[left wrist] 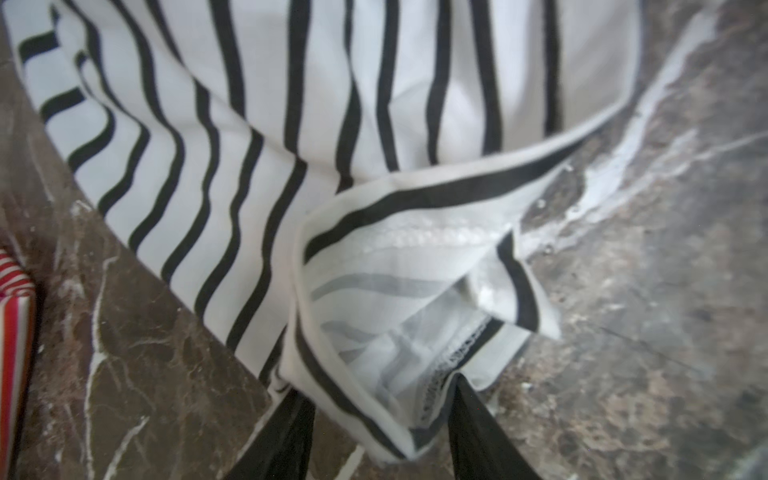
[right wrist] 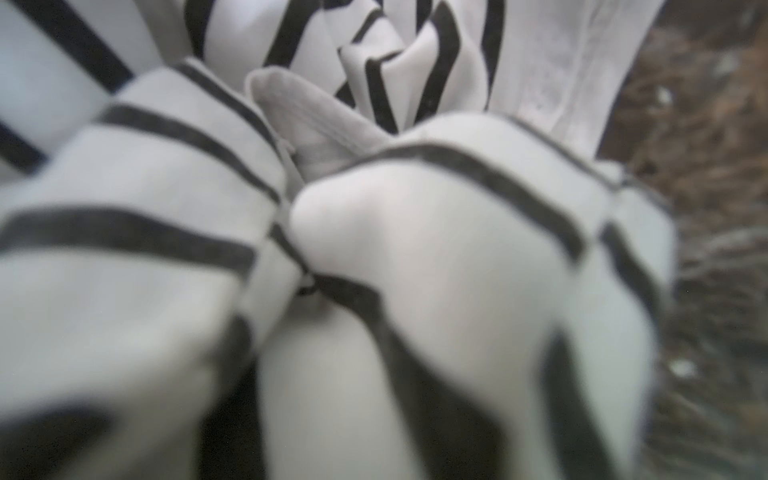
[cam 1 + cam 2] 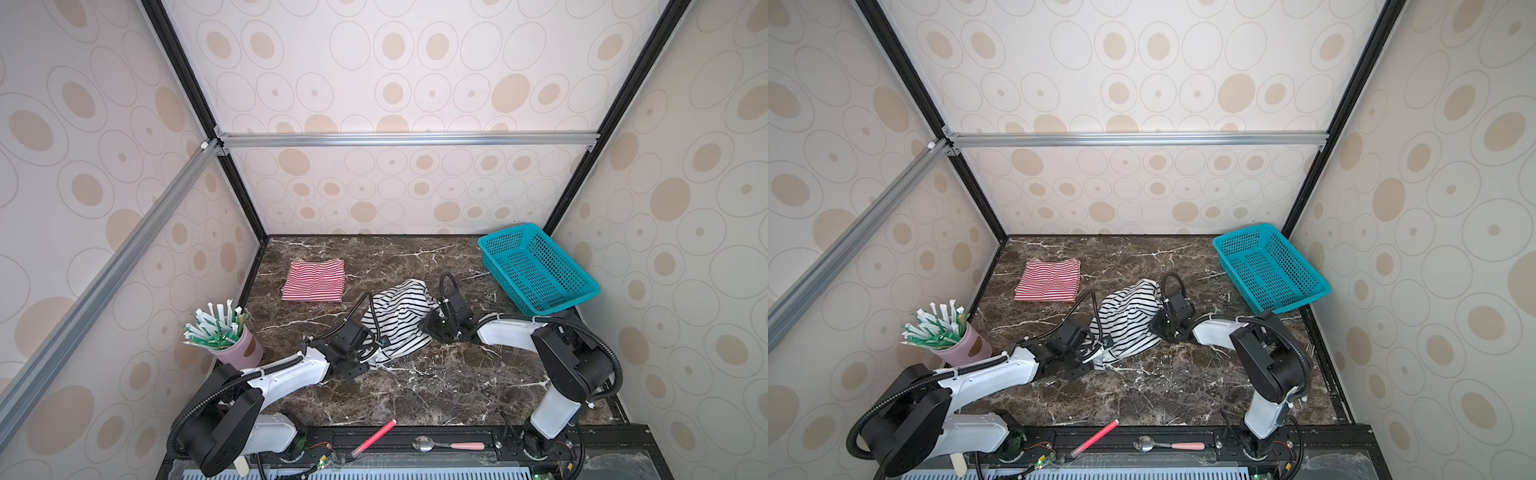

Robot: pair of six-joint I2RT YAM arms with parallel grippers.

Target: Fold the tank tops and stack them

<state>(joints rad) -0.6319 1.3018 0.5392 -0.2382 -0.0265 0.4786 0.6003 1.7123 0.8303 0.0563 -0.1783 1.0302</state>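
Red-and-white striped tank top lay folded flat at the back left of the marble counter, so half of the folding looked done. Nearer and to its right, the left hand pinched a hem corner of the black-and-white tank top, which sat bunched mid-counter, unfolded and not stacked. At that heap's right edge the right hand was buried in cloth; whether it gripped could not be told. Folding this top and setting it on the red one was left to do.
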